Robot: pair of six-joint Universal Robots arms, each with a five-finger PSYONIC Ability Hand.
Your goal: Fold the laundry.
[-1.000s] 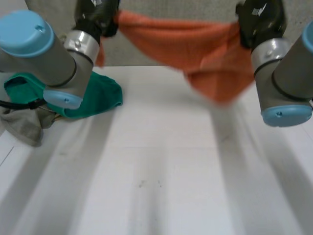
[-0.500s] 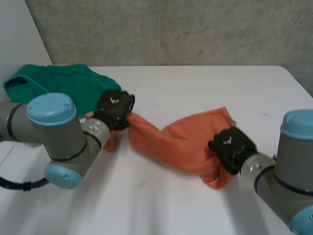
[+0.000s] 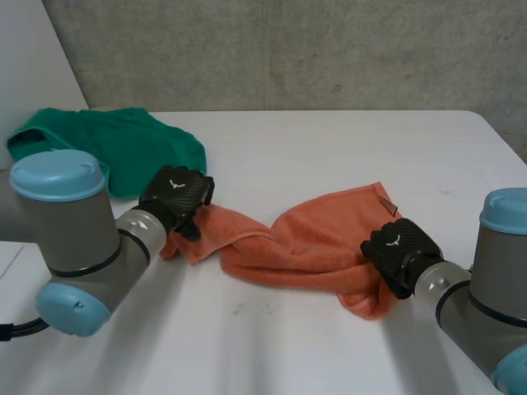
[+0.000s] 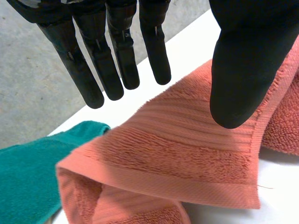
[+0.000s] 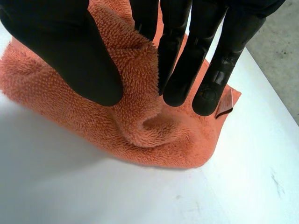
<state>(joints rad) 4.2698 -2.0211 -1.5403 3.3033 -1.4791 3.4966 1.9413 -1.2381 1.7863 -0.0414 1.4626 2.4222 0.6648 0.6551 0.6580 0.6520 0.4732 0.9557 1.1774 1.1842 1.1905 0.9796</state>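
Orange towel, airborne a second ago, now lies bunched mid-frame; left hand fingers released, right hand pinching it; needs flattening.

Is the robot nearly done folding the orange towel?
Not yet. Done: the orange towel lies on the table, but bunched and twisted, with no neat fold. In hand: the right robot hand pinches one end; the left robot hand is open over the other end. Left: flattening, folding, then the green cloth.

Crumpled orange towel ctr of table; green cloth heaped nr far-left corner.
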